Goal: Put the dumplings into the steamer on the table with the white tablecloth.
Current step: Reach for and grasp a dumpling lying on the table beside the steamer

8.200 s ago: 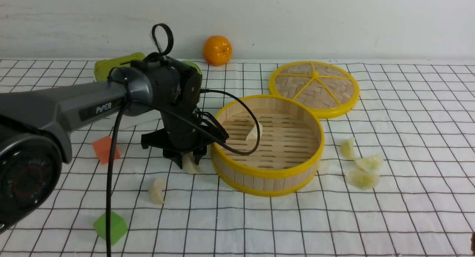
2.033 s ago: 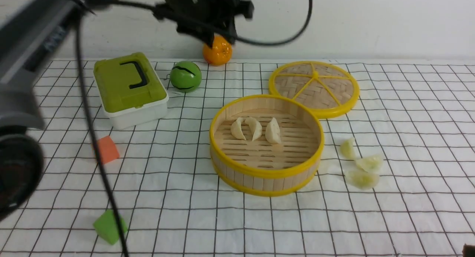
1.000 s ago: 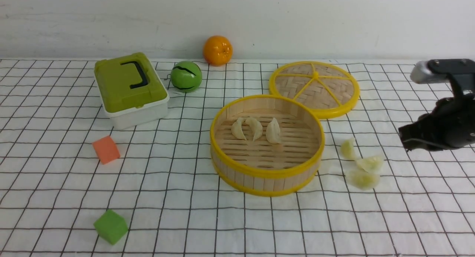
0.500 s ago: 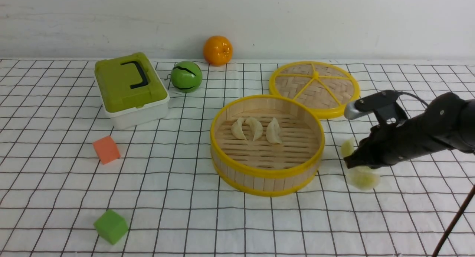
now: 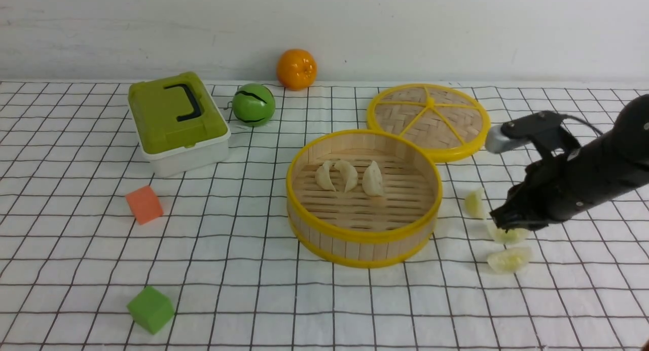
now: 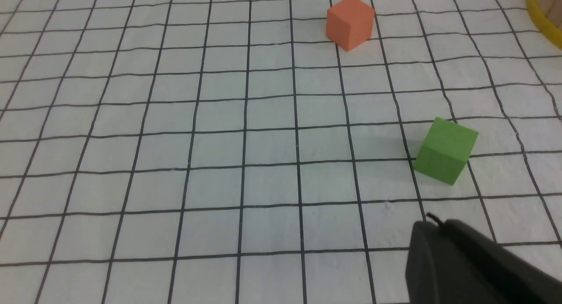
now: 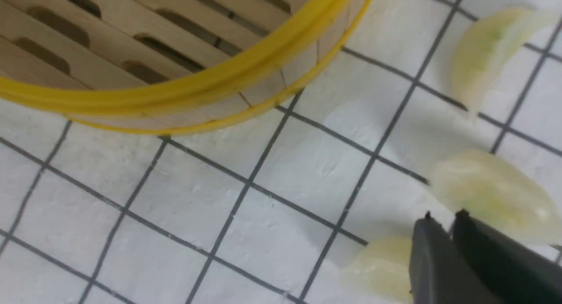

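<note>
The steamer (image 5: 362, 237) stands mid-table on the white tablecloth (image 5: 76, 249), with three cream-white dumplings (image 5: 348, 175) on its slatted floor. Right of it lie three greenish dumplings (image 5: 474, 203), (image 5: 507, 235), (image 5: 508, 259). My right gripper (image 5: 499, 222) is above the middle one, its black fingers only a thin gap apart and nothing between them. In the right wrist view its tips (image 7: 443, 217) sit between two greenish dumplings (image 7: 487, 194), (image 7: 382, 266), near the steamer's rim (image 7: 219, 82). My left gripper (image 6: 428, 225) is shut and empty over bare cloth, out of the front view.
The woven lid (image 5: 430, 118) lies behind the steamer. A green box (image 5: 175, 120), a green ball (image 5: 253, 105) and an orange (image 5: 296, 68) stand at the back left. An orange cube (image 5: 144, 204) and a green cube (image 5: 150, 309) lie front left, near my left gripper.
The right arm has swung in from the right and come down over the greenish dumplings. The two nearer ones have been nudged toward the front. Its fingers have closed slightly.
</note>
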Available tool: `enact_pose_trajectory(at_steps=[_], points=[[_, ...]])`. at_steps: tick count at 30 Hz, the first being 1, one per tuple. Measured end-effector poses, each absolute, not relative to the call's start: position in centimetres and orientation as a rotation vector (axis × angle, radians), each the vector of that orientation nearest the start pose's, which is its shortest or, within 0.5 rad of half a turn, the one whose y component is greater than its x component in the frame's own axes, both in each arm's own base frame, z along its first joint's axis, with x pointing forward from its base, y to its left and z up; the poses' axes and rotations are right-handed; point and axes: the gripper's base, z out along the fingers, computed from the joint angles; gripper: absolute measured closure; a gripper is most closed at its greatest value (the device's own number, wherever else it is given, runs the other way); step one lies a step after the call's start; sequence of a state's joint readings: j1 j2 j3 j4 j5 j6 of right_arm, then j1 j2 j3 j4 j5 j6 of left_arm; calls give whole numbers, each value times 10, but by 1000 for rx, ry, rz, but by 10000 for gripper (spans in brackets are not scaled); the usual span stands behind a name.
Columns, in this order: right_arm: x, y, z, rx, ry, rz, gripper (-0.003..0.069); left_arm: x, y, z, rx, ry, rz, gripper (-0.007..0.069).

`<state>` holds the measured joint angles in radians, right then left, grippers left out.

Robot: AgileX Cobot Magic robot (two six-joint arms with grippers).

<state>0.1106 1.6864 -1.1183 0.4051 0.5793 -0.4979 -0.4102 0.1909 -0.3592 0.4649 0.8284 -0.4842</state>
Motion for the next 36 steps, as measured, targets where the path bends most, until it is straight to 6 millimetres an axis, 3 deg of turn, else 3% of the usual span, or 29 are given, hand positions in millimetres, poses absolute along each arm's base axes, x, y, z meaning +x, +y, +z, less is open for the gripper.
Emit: enact_pose_trajectory(at_steps=[4,10,14,17,26,36], points=[[340,55,233,-268,2592,272,491,50,11,256,57,2057,1,637],[331,50,205,105,2783,277,222,47,13,256,47,2052,2,637],[332,51,192,241,2816,320,155,44,14,257,41,2035,-5,637],[335,54,190,279,2790,349,159,43,15,257,38,2029,-8,637],[357,80,163,236,2646,346,293,43,15,257,37,2030,-8,636],[360,79,161,-21,2615,185,438,43,15,257,37,2029,-8,629]])
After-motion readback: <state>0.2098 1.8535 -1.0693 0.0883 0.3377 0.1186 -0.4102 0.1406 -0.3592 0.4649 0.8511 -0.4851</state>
